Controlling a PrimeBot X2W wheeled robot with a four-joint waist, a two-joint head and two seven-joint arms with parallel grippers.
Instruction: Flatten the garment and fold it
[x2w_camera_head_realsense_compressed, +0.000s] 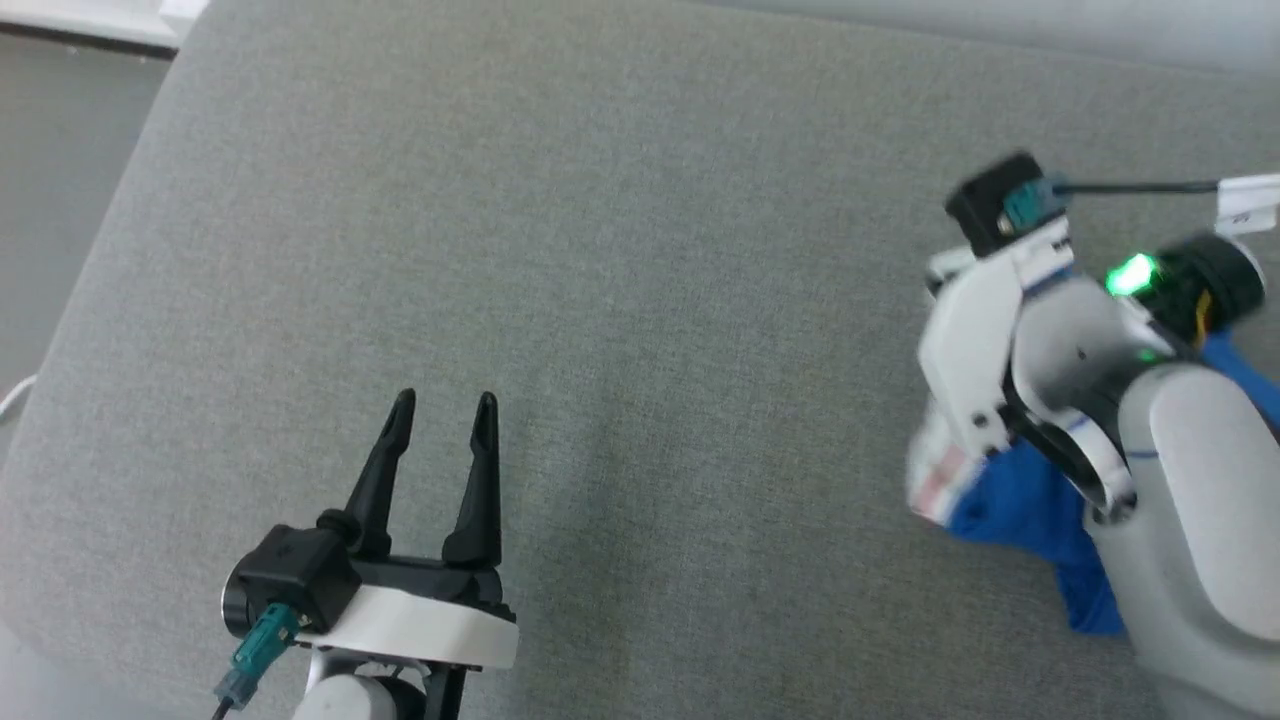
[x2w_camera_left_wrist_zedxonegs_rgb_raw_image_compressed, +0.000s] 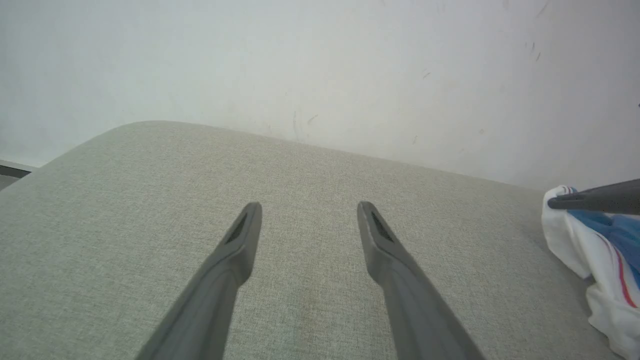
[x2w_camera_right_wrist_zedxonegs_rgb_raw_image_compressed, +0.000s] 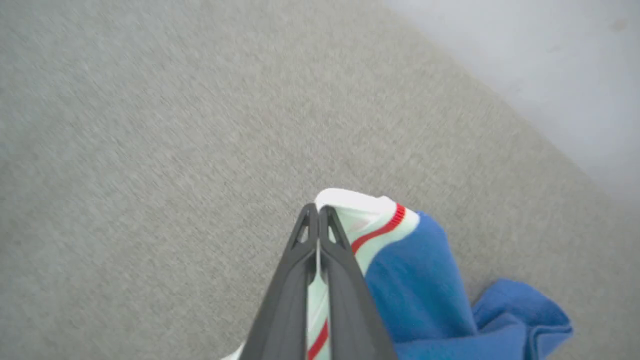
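1. A wide grey woven surface (x2w_camera_head_realsense_compressed: 620, 250) is spread across the whole work area, backed by a pale wall (x2w_camera_left_wrist_zedxonegs_rgb_raw_image_compressed: 320, 60). Plenty of bare cloth is left for laying something out flat.
2. The garment (x2w_camera_head_realsense_compressed: 1010, 505) is found bunched in a blue heap at the robot's far right of that surface. Nothing is flattened yet, so the task is judged to be at its very start.
3. The right gripper (x2w_camera_right_wrist_zedxonegs_rgb_raw_image_compressed: 317, 212) is set over the heap, its fingers pressed together on the white, red-striped sleeve end (x2w_camera_right_wrist_zedxonegs_rgb_raw_image_compressed: 372, 220). An edge is probably pinched because it gives a clean hold for drawing the shirt toward the open middle.
4. The left gripper (x2w_camera_head_realsense_compressed: 446, 402) is held low over bare fabric at lower left, well apart from the garment. Its fingers are spread with nothing between them, readied, it seems, for a second corner.
5. One snag is to be watched for: with a single pinch, the cloth may be dragged as a lump rather than opened.
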